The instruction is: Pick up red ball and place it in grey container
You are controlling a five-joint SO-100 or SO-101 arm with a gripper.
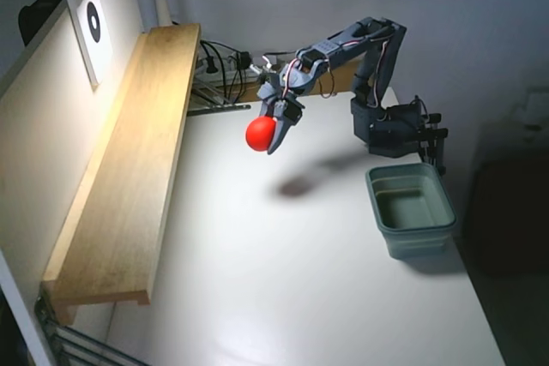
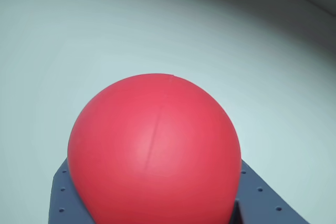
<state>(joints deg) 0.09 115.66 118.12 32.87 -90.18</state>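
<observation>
My gripper [image 1: 273, 136] is shut on the red ball [image 1: 260, 134] and holds it in the air above the white table, its shadow lying on the table below and to the right. In the wrist view the red ball [image 2: 155, 156] fills the lower middle, held between the grey fingers at its left and right. The grey container [image 1: 410, 209] stands upright and empty near the table's right edge in the fixed view, well to the right of and below the ball. The container is out of the wrist view.
A long wooden shelf board [image 1: 137, 160] runs along the left wall. Cables and a power strip [image 1: 225, 70] lie at the back. The arm's base [image 1: 396, 126] stands just behind the container. The table's right edge [image 1: 467, 272] drops into darkness.
</observation>
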